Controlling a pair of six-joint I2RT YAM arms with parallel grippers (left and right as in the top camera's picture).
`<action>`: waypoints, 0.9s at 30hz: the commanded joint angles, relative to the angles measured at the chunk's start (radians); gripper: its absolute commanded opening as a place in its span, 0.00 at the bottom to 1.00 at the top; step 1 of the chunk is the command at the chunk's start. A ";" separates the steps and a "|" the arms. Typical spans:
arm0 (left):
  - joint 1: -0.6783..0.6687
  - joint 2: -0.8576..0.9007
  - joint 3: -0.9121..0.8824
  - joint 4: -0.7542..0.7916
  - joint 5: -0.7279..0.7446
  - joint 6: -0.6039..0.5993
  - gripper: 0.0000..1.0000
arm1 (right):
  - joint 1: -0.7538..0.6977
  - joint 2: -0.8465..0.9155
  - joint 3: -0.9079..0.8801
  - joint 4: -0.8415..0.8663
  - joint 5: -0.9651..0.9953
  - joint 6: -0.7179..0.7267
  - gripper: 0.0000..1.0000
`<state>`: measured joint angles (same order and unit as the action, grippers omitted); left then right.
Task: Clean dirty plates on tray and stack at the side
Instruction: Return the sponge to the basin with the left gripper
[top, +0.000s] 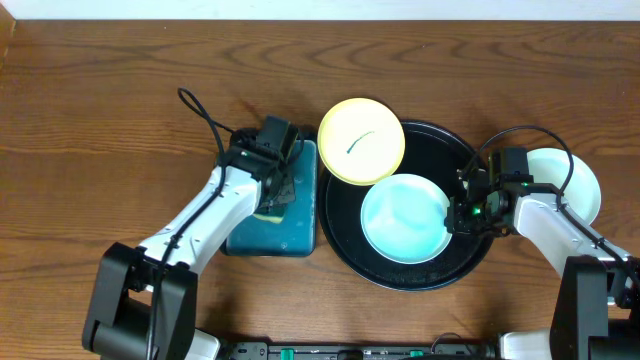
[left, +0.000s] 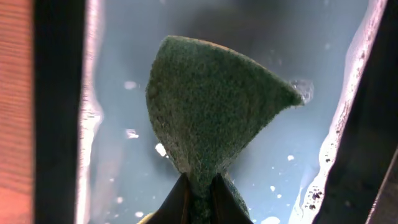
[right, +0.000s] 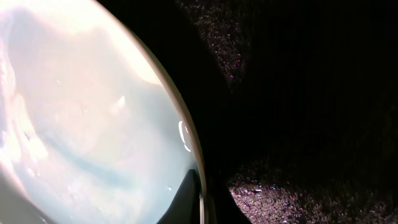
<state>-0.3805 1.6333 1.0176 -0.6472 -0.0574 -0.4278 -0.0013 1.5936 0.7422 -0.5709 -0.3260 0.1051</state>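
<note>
The black tray (top: 343, 238) lies right of centre. A pale mint plate (top: 403, 218) with teal smears rests inside it. My right gripper (top: 458, 212) is shut on that plate's right rim; in the right wrist view the rim (right: 193, 155) runs between the fingers of that gripper (right: 202, 205). A pale yellow plate (top: 361, 141) with one teal streak overlaps the tray's upper left rim. Another pale plate (top: 582, 182) sits on the table right of the tray, partly behind my right arm. My left gripper (left: 200, 200) is shut on a green sponge (left: 211, 112) over the teal dish (left: 124, 74).
The rectangular teal sponge dish (top: 255, 240) stands just left of the tray, wet inside, with my left gripper (top: 278, 185) above it. Bare wooden table (top: 100, 110) spreads to the far left and back. Cables loop above both wrists.
</note>
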 joint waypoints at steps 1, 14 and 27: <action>0.004 0.001 -0.047 0.037 0.027 0.043 0.08 | 0.037 0.028 -0.020 0.010 0.008 -0.017 0.01; 0.004 0.002 -0.148 0.128 0.027 0.042 0.53 | 0.037 0.015 -0.018 -0.015 0.008 -0.017 0.01; 0.003 0.018 -0.148 0.193 0.027 0.042 0.53 | 0.037 -0.306 -0.014 -0.042 0.184 -0.009 0.01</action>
<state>-0.3805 1.6333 0.8764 -0.4618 -0.0292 -0.3916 0.0269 1.3708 0.7296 -0.6140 -0.2169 0.1043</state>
